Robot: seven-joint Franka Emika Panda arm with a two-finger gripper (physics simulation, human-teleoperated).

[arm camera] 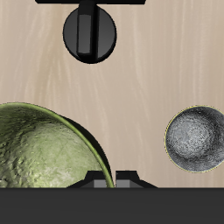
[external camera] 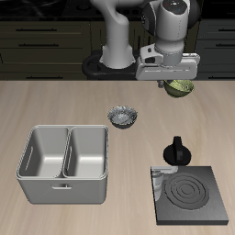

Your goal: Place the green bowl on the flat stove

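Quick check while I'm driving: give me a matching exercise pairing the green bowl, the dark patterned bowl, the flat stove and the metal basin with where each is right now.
Things:
1. green bowl
2. dark patterned bowl
3. flat stove
4. metal basin

Places:
A. at the table's front edge, knob toward the back
B. at the gripper, far back on the table
C. mid-table, standing alone
D. near the front, two compartments

Pairs: 1-B, 2-C, 3-A, 4-D

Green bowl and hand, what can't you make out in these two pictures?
- Exterior view: the hand's body hides part of the green bowl; its grip is unreadable.
- Wrist view: green bowl cut off by the edge; fingertips barely visible.
- Wrist view: flat stove absent except its knob and a thin strip of its edge.
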